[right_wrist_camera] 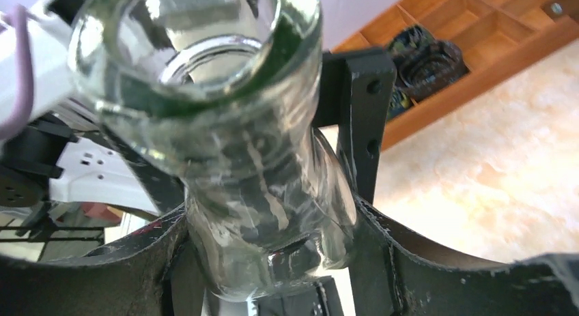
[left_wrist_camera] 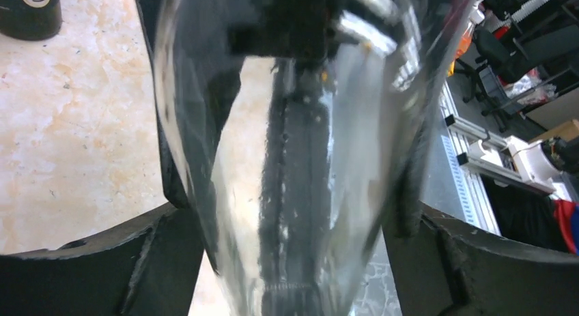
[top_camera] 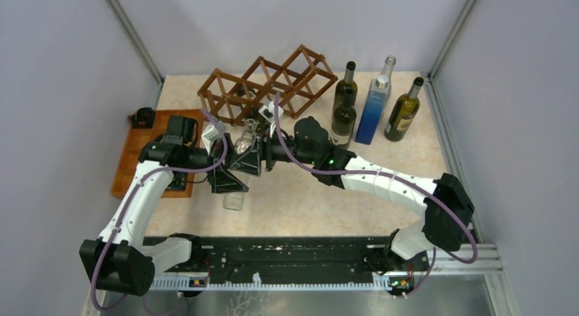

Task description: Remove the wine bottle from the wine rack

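Note:
A clear glass wine bottle (top_camera: pixel 244 142) hangs tilted above the table, in front of the reddish-brown lattice wine rack (top_camera: pixel 266 87) and out of its cells. Its neck points toward the rack and its base (top_camera: pixel 233 201) toward the near edge. My left gripper (top_camera: pixel 231 171) is opening around the bottle's body, which fills the left wrist view (left_wrist_camera: pixel 293 125) between the fingers (left_wrist_camera: pixel 171 186). My right gripper (top_camera: pixel 258 151) is shut on the neck just below the open mouth (right_wrist_camera: pixel 225 125). The rack's cells that show hold no bottle.
Several upright bottles stand right of the rack: dark green (top_camera: pixel 343 118), blue (top_camera: pixel 374 111) and olive (top_camera: pixel 403 111). A flat orange-brown compartment tray (top_camera: pixel 136 152) lies at the left, with a dark object (top_camera: pixel 142 117) at its far end. Grey walls close in on both sides.

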Tool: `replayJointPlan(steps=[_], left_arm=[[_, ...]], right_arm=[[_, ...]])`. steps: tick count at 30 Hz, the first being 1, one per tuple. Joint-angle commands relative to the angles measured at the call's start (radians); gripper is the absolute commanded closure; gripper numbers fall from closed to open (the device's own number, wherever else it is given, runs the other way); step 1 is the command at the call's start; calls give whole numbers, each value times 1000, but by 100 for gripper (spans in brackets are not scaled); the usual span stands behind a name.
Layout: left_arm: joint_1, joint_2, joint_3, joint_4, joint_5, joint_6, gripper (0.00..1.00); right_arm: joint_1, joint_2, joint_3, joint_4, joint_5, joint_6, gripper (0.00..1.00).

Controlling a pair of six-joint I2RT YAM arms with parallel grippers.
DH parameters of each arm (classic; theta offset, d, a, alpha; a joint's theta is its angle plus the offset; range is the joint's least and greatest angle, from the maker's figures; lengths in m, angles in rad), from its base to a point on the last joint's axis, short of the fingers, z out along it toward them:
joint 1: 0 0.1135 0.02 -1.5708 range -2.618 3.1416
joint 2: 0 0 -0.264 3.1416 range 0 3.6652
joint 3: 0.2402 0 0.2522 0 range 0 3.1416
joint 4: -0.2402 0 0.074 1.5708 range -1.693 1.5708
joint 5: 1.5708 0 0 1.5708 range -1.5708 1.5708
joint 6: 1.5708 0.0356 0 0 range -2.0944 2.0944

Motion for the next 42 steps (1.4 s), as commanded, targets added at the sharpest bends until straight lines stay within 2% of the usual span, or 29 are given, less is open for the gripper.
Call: replayJointPlan(steps=[1,6,9,15,19,28,42], left_arm=[[-3,1,56,7,-54,28,1],[-3,-12,48,131,-408,-22,1],[-3,-3,63,162,-540,-35,1],[-3,15,85,168,-626,-27,1],[-3,8,91,173,-645,-12,1],[-3,8,99,179,-678,4,1],[-3,-13,86,200,-723,12,1]], right_arm=[[-16,-95,29,-145,89,-72,100],[-86,-216,-18,-390,298,-159,100],[-145,-306,-83,-478,476,-190,100],[-246,-433,-176,-601,852,-224,100],[-321,-446,-210,-623,995,-217,100],[-491,-382,-268,-512,1079,-166,100],[-526,-209,-309,-290,1138,-172,100]])
